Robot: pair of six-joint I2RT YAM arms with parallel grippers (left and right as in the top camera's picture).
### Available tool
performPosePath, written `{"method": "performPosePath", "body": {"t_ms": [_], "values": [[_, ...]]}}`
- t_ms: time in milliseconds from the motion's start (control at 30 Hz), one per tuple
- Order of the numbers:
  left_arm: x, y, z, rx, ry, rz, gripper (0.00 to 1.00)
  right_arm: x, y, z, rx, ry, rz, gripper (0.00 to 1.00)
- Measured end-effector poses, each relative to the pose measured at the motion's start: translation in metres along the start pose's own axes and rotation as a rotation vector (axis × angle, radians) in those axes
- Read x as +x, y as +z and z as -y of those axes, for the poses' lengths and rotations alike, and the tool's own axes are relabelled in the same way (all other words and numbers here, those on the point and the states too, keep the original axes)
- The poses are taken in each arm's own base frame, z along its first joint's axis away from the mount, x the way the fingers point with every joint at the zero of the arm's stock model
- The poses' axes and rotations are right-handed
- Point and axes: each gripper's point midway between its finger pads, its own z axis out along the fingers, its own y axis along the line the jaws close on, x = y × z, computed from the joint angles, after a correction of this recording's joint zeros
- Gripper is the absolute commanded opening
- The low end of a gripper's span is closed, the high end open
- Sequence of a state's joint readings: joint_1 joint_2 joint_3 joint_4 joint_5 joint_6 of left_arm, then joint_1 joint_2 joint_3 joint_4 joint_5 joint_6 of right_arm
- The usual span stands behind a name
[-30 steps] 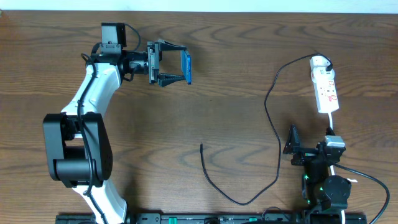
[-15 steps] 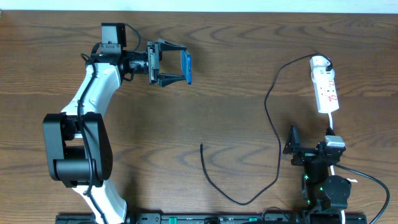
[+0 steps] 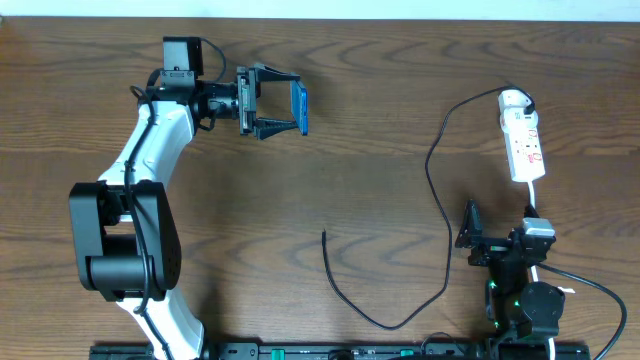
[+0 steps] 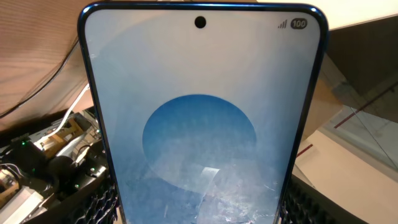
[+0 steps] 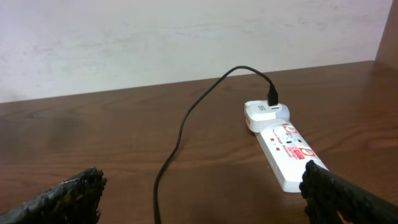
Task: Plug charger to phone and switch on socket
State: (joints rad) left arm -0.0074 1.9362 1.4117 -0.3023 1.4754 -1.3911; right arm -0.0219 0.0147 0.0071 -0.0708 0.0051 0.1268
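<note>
Two arms, overhead: left claw [image 3: 275, 106] pinches the phone [image 3: 300, 108] on edge near the view's upper middle. Right claw [image 3: 466, 232] is spread and empty, near the socket strip [image 3: 525, 145]. Charger cable [image 3: 429, 165] sits plugged into the strip, its loose tip [image 3: 323, 234] mid-counter.
Left wrist: blue screen fills the view.
Right wrist: fingers wide apart, strip ahead.
Judgement: cable pickup is in hand; next, the right claw must reach the tip.

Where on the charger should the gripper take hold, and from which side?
Just behind the free tip of the charger, from above, fingers across the cable. That end lies flat and nearly straight on the table, apart from everything else. The right gripper is open; the left gripper holds the phone.
</note>
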Motion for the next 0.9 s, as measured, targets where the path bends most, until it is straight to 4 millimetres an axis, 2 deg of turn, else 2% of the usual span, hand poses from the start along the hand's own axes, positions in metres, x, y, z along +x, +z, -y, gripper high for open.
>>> {"method": "performPosePath", "body": {"t_ms": [900], "values": [[-0.0026, 0.0000, -0.0003, -0.002, 0.016, 0.015, 0.08, 0.0000, 0.0000, 0.0000, 0.000, 0.000, 0.000, 0.99]]}}
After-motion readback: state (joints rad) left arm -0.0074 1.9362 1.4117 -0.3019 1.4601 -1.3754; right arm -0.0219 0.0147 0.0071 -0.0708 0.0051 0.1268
